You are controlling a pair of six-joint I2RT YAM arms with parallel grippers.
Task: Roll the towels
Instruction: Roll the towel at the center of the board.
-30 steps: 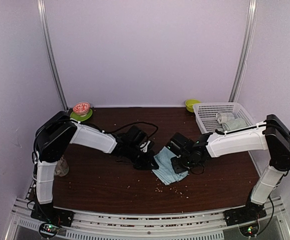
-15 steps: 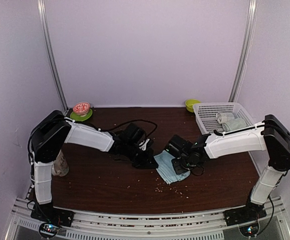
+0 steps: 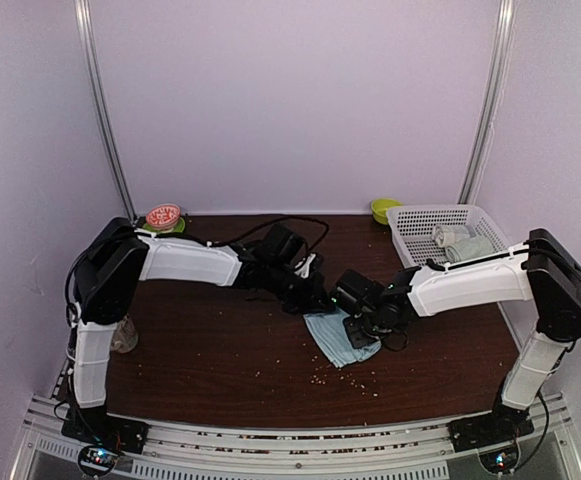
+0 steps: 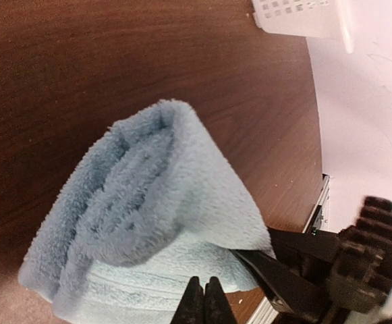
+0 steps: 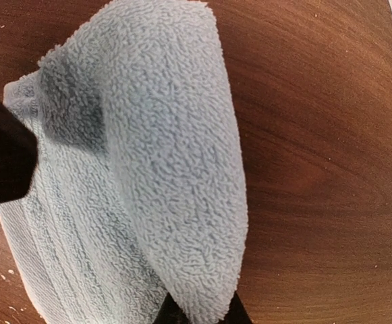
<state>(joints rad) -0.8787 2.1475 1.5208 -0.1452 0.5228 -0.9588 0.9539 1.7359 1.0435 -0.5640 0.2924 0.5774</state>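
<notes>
Nearest the arm bases, the dark wood bench is strewn with pale crumbs. Just beyond them the light blue towel lies mid-bench, partly folded over on itself. From above, both arms meet over its far edge and hide the grip; only the wrist views show it. The left end effector has its fingers drawn almost together at the towel's edge, empty above the cloth. The folded layer rises in a hump before it, and the other arm's black finger pokes in under the fold on the right. The right end effector is clamped on the fold, its tips mostly buried under the terry pile. Farther back on the right stands a white basket holding pale rolled cloths, with a green bowl just beside it. A red-patterned bowl sits at the far left. Lilac walls enclose the bench
</notes>
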